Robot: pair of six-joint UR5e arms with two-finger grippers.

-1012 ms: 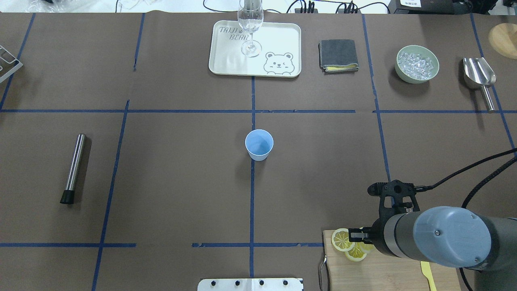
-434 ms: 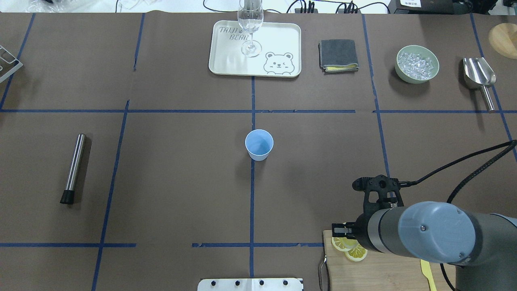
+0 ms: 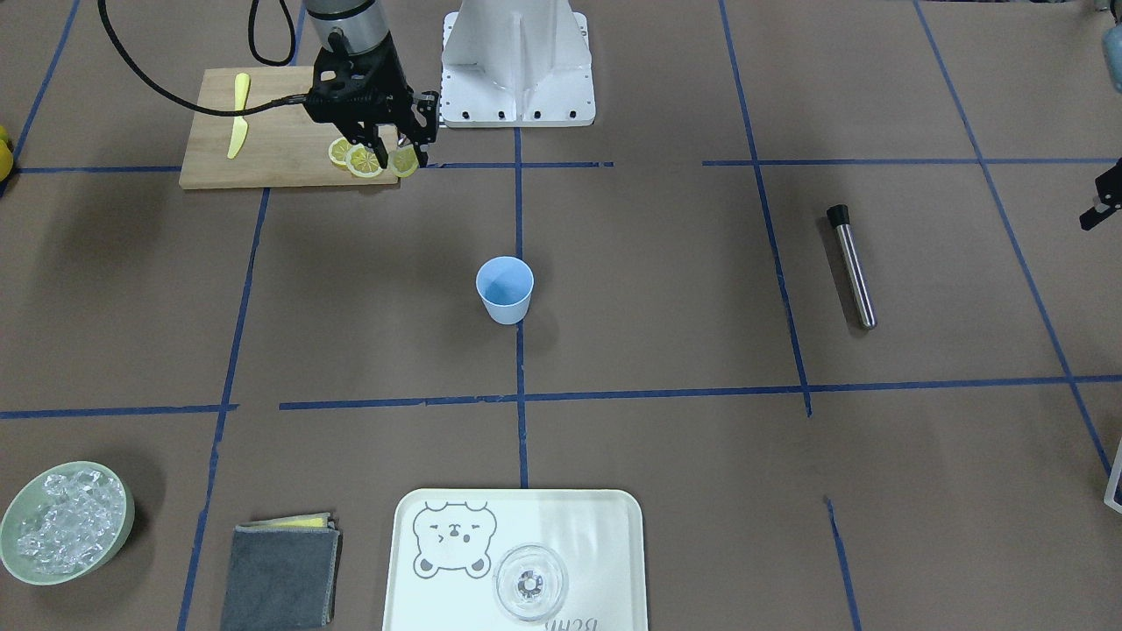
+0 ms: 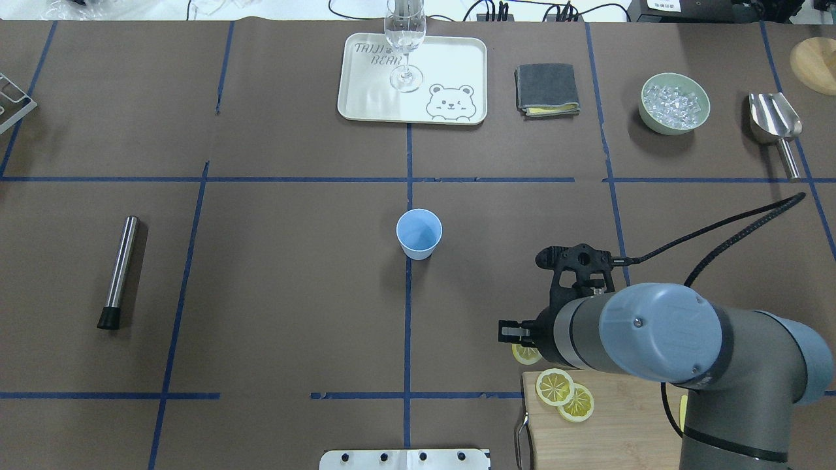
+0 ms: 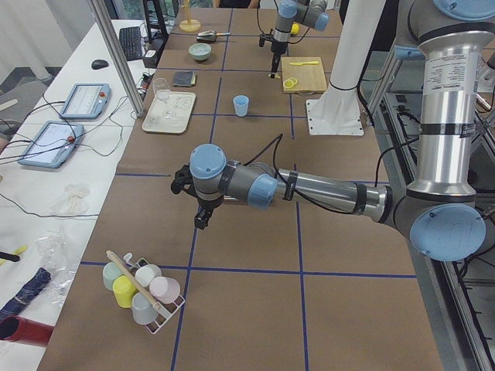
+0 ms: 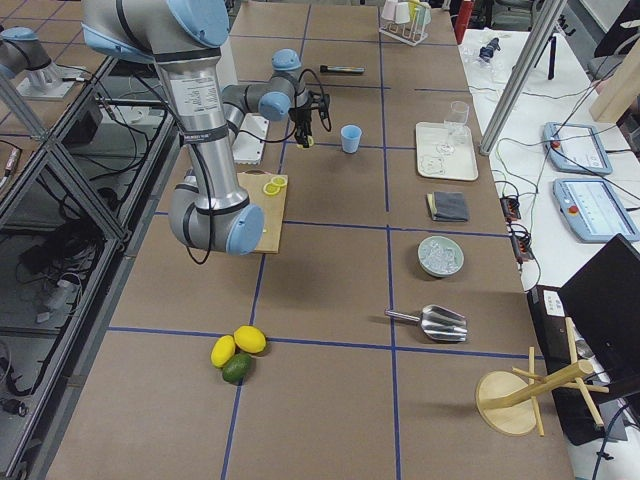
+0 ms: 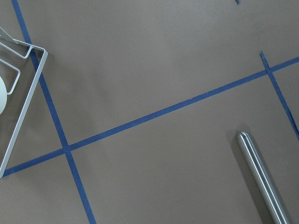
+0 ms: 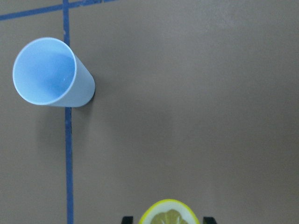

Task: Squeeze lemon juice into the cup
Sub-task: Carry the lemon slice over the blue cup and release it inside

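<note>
Right wrist-mounted view shows the right gripper (image 3: 402, 154) part open on the lemon (image 8: 169, 215). The slice sits edge-gripped between the two black tips at the bottom of the view, its yellow rind and pale flesh facing the camera. From the overhead exterior view the slice hangs under the gripper just past the corner of the wooden board (image 4: 627, 431), on the side nearest the cup. It appears lifted off the board rather than resting on it. Two more slices (image 4: 554, 386) lie overlapping on the board itself. The cup (image 4: 418, 233) stands upright on the blue tape line at mid-table, well apart from the held slice, with open brown table between them. I judge the pick is done and the carry toward the cup is the step in hand. The next move calls for bringing the slice over the cup's mouth, centred on the rim, before any harder squeeze, since juice pressed out here would fall on the table. The left gripper (image 3: 1100, 206) shows plainly in the left view, over the table, but I cannot tell how its jaws stand.
</note>
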